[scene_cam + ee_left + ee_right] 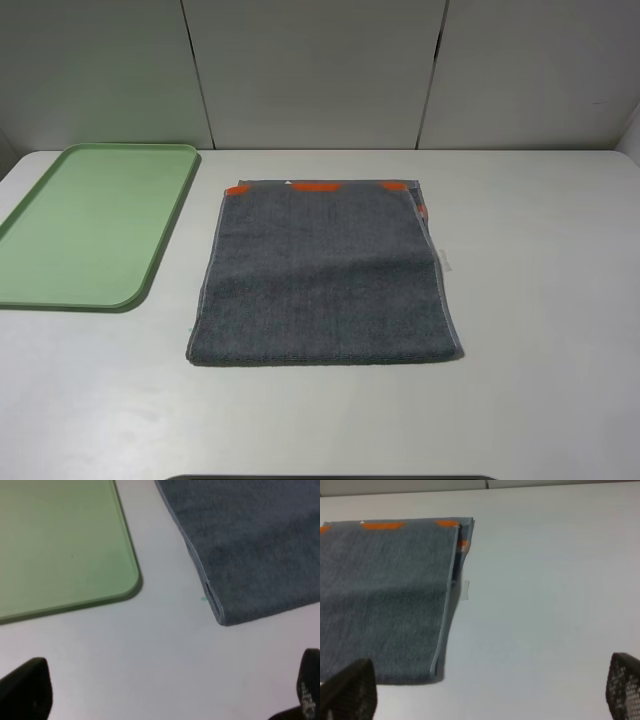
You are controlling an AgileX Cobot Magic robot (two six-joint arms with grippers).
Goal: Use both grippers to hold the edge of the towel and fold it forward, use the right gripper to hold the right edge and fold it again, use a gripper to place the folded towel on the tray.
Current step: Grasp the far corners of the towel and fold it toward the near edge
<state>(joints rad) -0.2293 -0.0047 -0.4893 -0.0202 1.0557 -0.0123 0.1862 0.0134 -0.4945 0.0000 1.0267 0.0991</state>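
Wide open, empty, the left hand (pixel 167 695) and right hand (pixel 487 690) hover over the white table (pixel 540 250). Folded grey towel (pixel 325 280) lies mid-table beside the green tray (pixel 90 225); pale wall panels (pixel 310 70) behind.

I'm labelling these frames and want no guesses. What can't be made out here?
- Tray: near left corner cut off by the high view's edge; the left wrist view shows one corner only.
- Towel: lower layer hidden under the top one; stripes show only as orange bits.
- Left gripper, right gripper: only fingertips show, at the wrist views' edges; neither is in the high view.
- White tag by the towel: too small to read.
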